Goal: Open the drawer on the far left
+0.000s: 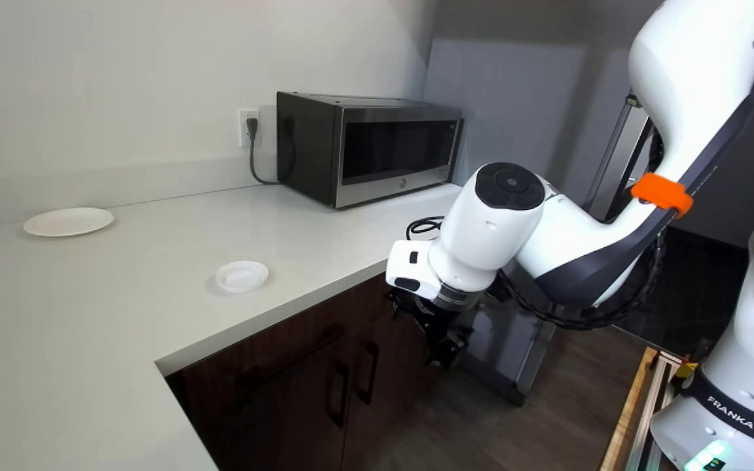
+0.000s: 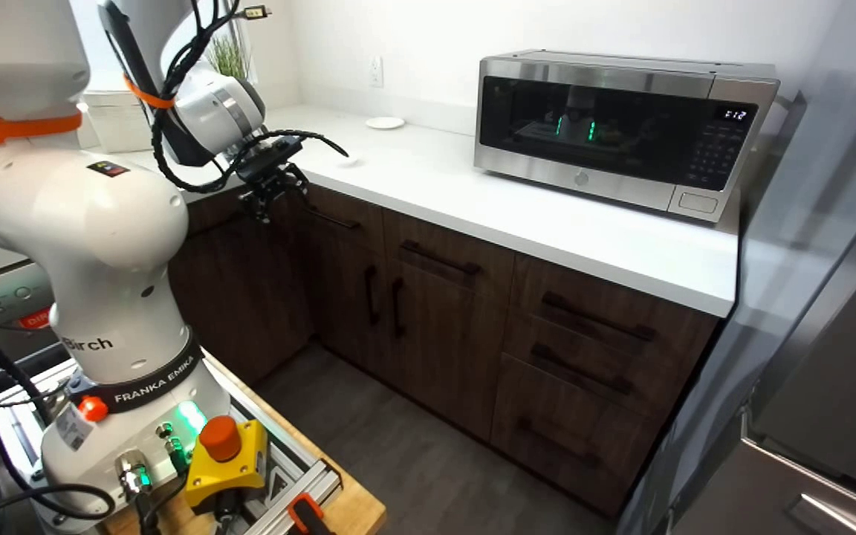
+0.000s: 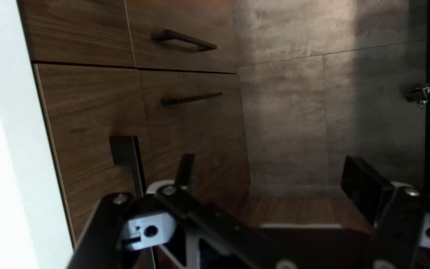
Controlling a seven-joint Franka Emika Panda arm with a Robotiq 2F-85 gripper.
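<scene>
The far-left drawer has a dark brown wood front (image 1: pixel 272 350), and it also shows in an exterior view (image 2: pixel 361 212) just under the counter edge. It is shut, and its inside is hidden. In the wrist view the drawer front (image 3: pixel 80 116) fills the left, with its black bar handle (image 3: pixel 124 151) running down behind my left-hand finger. My gripper (image 3: pixel 273 175) is open and empty. Its fingers are wide apart, with floor and dark wood showing between them. In both exterior views the gripper (image 2: pixel 279 197) points downward in front of the cabinets, about counter height; it also shows here (image 1: pixel 446 343).
The white countertop (image 2: pixel 428 178) overhangs the drawers. A microwave (image 2: pixel 606 134) stands on it, with a plate (image 1: pixel 69 222) and a small white dish (image 1: pixel 241 277). Cabinet doors with bar handles (image 3: pixel 185 40) lie below. Another drawer (image 2: pixel 465 238) is to the right.
</scene>
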